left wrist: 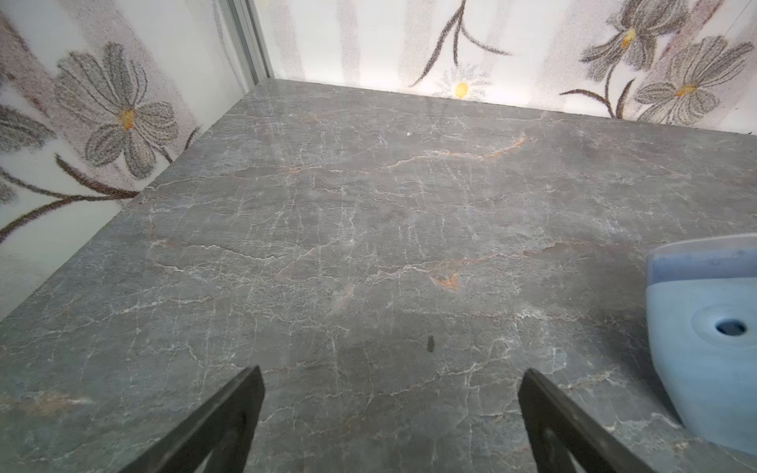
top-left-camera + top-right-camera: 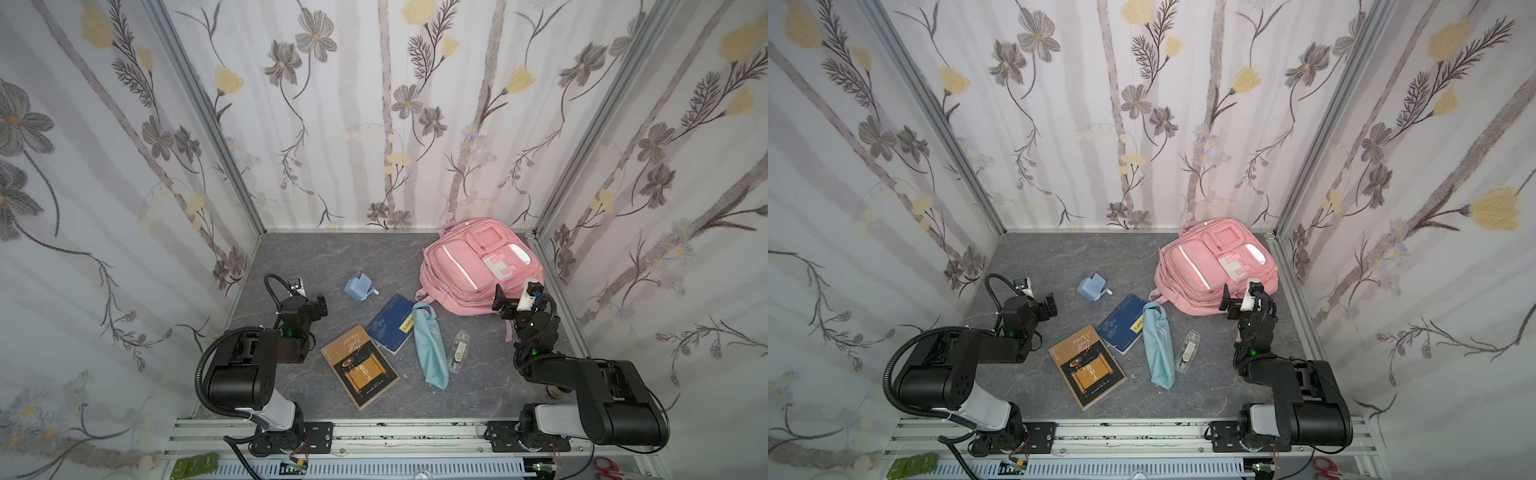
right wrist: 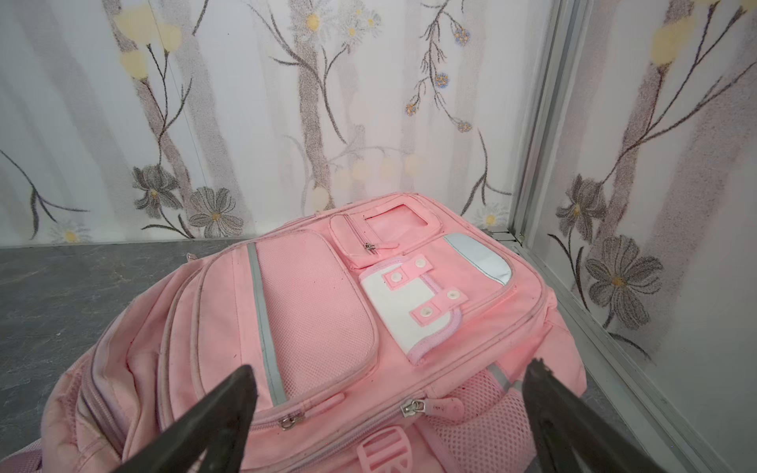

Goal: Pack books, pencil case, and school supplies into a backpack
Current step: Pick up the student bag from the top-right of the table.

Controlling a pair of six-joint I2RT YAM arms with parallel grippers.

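Nearest, on the aluminium rail (image 2: 415, 432), left arm (image 2: 245, 370) and right arm (image 2: 602, 399) stand folded; nothing is packed. Next lies the large brown book with gold picture (image 2: 359, 365), then the long light-blue fabric pencil case (image 2: 430, 351), small clear oblong case (image 2: 457, 351), navy book with yellow label (image 2: 386, 324) and pale-blue boxy plastic item (image 2: 358, 286). The left pincer (image 1: 391, 376) gapes wide, empty, over bare grey bench (image 2: 316, 257). The right pincer (image 3: 391, 372), equally wide and empty, hovers at the far pink fabric backpack (image 2: 478, 266), whose zips look shut: opening it likely comes first.
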